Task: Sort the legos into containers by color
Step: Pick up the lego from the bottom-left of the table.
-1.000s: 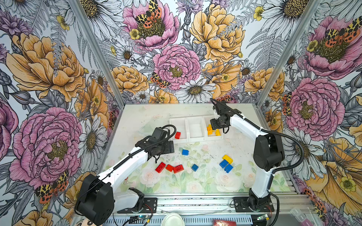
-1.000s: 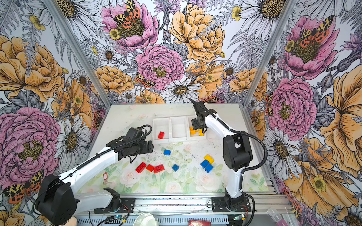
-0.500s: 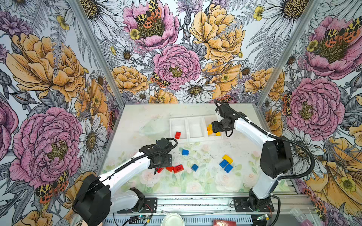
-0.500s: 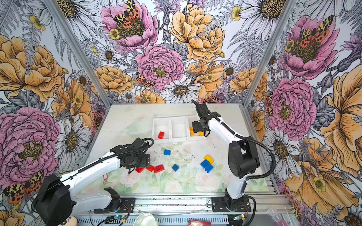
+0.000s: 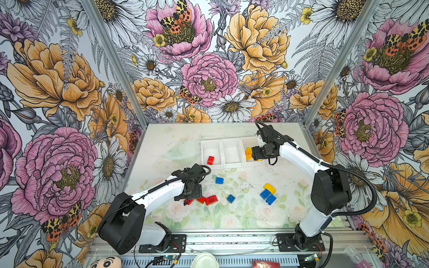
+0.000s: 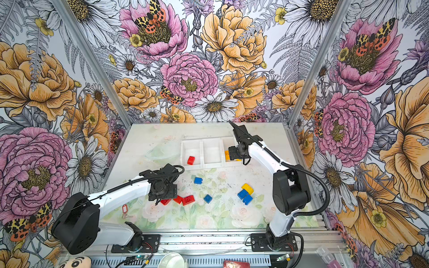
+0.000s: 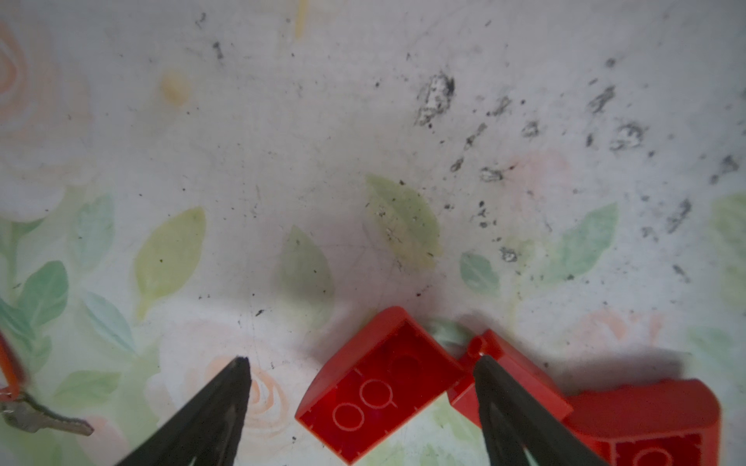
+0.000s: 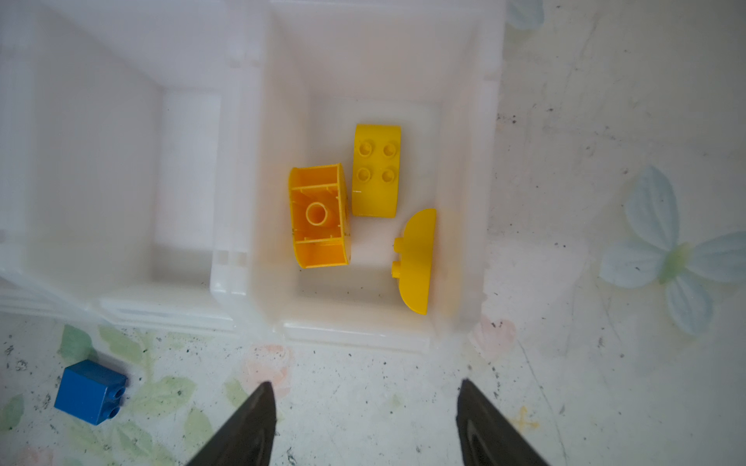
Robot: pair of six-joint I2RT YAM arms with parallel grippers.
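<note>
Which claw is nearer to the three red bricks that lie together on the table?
Left. The left claw is right at the red bricks, open, with one brick between its jaws. The right claw is far off, open near the bin with yellow bricks.

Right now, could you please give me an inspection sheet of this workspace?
Surface: floral-print table, scuffed with dark specks.
Job's things: white tray of three bins; one red brick in an end bin, three yellow bricks in the opposite end bin, middle bin empty. Loose on the table: three red bricks, four blue bricks, one yellow brick.
Clutter: key with red tag; clear plastic dish beside the tray.
End effectors: left end effector open over one upturned loose red brick; right end effector open, empty, near the yellow bricks' bin.
Cables: black hoses along both arms, no snag seen.
Surroundings: floral walls; doll face below the front rail.
</note>
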